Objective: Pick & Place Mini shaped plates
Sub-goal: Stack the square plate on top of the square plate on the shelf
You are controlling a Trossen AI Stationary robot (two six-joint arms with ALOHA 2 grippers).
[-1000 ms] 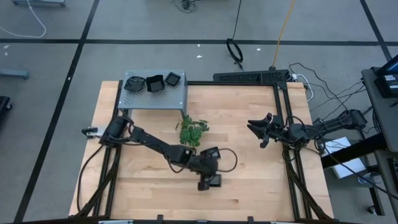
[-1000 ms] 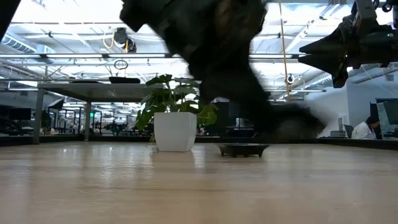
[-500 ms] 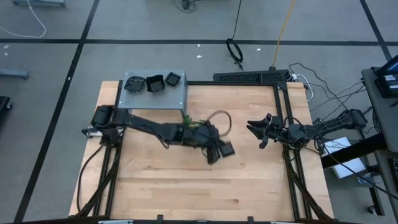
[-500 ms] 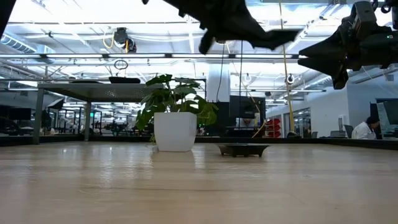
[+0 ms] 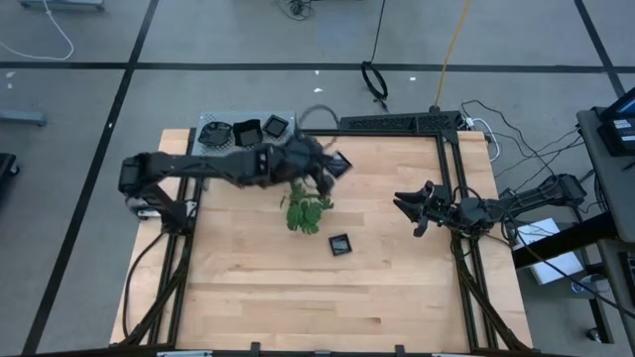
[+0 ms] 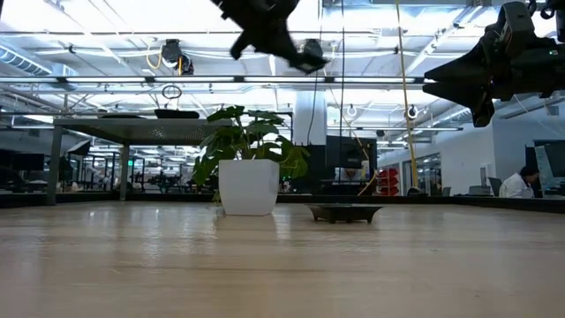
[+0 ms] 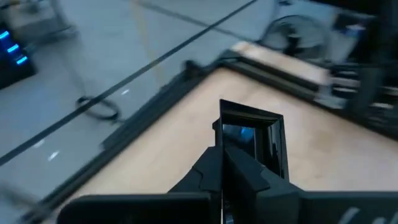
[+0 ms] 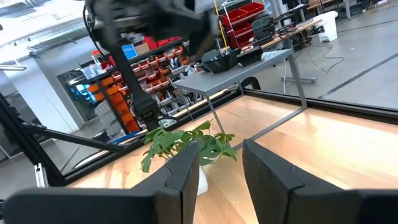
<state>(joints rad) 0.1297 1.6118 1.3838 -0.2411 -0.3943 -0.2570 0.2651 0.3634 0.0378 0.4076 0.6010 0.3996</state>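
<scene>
Left pincer (image 5: 332, 165) around square plate (image 7: 252, 138)

left gripper (image 5: 335, 166): arm stretched out, raised, fingers clamped tight | right gripper (image 5: 407, 210): raised at right edge, fingers apart

wooden table (image 5: 397, 288) with a raised perforated metal stand at its far left corner

on the bare wood: a potted green plant (image 5: 307, 211) near the middle and one small square black plate (image 5: 340, 245) just beside it; the stand (image 5: 281, 152) bears three black plates (image 5: 246, 132).
</scene>
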